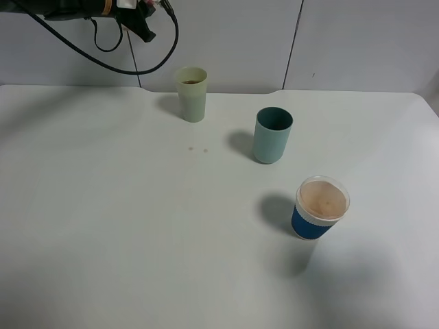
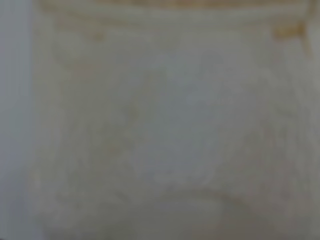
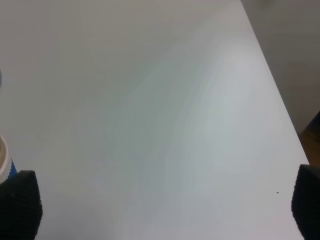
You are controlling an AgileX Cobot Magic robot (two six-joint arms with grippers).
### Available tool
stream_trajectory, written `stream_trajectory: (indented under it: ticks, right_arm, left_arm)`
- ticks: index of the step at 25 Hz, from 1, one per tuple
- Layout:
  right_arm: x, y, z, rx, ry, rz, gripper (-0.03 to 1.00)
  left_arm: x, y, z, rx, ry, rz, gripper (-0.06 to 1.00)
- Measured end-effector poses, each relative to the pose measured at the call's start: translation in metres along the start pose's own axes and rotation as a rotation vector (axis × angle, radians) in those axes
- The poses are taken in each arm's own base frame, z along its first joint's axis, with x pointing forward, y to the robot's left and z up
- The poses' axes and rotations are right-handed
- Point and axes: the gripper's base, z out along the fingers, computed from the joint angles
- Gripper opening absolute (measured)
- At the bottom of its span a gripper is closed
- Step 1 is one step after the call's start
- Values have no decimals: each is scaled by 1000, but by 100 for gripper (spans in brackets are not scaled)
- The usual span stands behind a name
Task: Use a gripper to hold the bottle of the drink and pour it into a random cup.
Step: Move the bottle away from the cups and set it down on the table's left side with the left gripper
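- Three cups stand on the white table (image 1: pixel 103 233): the pale yellow-green cup (image 1: pixel 191 96), a teal tumbler (image 1: pixel 272 137) and a blue-and-white paper cup (image 1: pixel 319 212). There are two small brown drops (image 1: pixel 197 149) and two grippers.
- With the table's middle as the dial in the high view, the cup is at 12 o'clock near the far edge. The teal tumbler is at 1 and the paper cup at 3. The drops lie near the cup, at its 6 o'clock.
- The cup stands upright, its long axis vertical and its mouth up, with brown drink showing inside.
- The left gripper (image 1: pixel 145 31) hangs at 11 o'clock above the far edge. Its arm lies about level, and a black cable (image 1: pixel 140 72) loops beneath it. The claw is partly closed; what it grips I cannot tell.
- No view shows the bottle clearly. The left wrist view is a pale blur with faint brown streaks.
- Only the right wrist view shows the right gripper (image 3: pixel 162 210). Its black fingers (image 3: pixel 17 205) are spread wide over bare table, with nothing between them.
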Motion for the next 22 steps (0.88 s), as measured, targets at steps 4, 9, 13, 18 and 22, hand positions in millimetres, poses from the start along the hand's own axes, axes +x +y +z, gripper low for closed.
stream_trajectory:
  ticks: [4, 9, 13, 18, 22]
  right_arm:
    - [0, 0, 0, 0, 0, 0, 100]
    - [0, 0, 0, 0, 0, 0, 100]
    - [0, 0, 0, 0, 0, 0, 100]
    - [0, 0, 0, 0, 0, 0, 100]
    - [0, 0, 0, 0, 0, 0, 100]
  left_arm:
    - [-3, 2, 0, -13, -38, -132, 34]
    - [-4, 5, -1, -36, -65, -275, 34]
    - [7, -5, -6, -32, -44, -372, 34]
    - [31, -21, -15, -24, -35, -432, 34]
    - [42, -28, -23, -45, -57, -471, 34]
